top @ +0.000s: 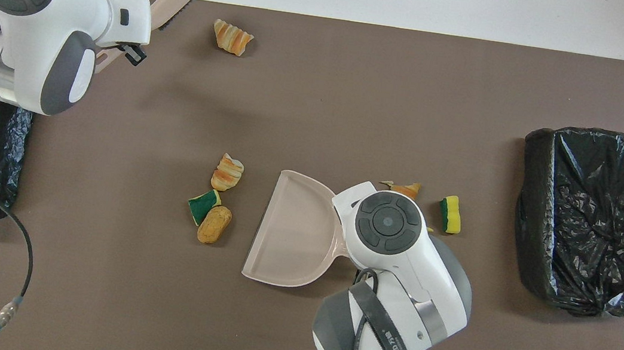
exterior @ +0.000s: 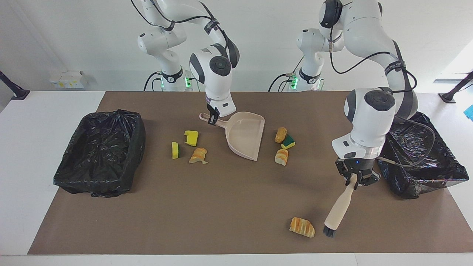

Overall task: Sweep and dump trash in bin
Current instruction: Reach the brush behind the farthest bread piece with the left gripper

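Observation:
My right gripper [exterior: 213,119] is shut on the handle of the beige dustpan [exterior: 245,137], which sits between two clusters of trash. Bread [exterior: 280,134], a green sponge [exterior: 288,141] and a croissant bit [exterior: 281,156] lie by the pan's mouth. Two yellow sponges [exterior: 191,137] [exterior: 175,150] and a croissant bit [exterior: 198,155] lie by its handle side. My left gripper [exterior: 356,179] is shut on the beige brush [exterior: 340,207]. The brush's bristles hang well above the table beside a lone croissant piece [exterior: 302,227] near the mat's edge farthest from the robots.
Black-bagged bins stand at both ends of the brown mat [exterior: 221,207]: one [exterior: 99,151] at the right arm's end, one [exterior: 421,155] at the left arm's end. The left arm's wrist hangs close to its bin's rim.

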You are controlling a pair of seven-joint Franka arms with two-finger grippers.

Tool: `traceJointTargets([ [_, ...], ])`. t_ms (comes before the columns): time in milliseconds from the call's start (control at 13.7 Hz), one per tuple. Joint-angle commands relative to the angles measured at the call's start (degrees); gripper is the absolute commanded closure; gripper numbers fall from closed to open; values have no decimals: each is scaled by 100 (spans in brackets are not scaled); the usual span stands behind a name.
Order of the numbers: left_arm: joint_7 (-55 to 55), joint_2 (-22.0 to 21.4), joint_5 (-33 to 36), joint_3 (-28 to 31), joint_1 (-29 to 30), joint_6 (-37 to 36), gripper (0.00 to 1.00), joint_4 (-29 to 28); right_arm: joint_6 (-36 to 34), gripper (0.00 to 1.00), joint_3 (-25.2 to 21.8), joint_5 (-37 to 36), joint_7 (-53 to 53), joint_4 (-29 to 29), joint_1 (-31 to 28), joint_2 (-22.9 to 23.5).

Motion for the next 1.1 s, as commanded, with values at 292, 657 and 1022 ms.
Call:
traceJointTargets([
  [292, 195, 1225, 1385, -56, -334, 439, 100, 1127, 265, 100, 7, -71, -7, -146, -101, -100],
  [657, 528, 1129, 2000, -56, -439, -165, 100, 1092, 248, 100, 16, -62, 168, -146, -92, -100],
  [1022, 1686, 480, 1984, -91, -483, -720, 100, 601, 186, 100, 16, -62, 318, -146, -39, -126],
])
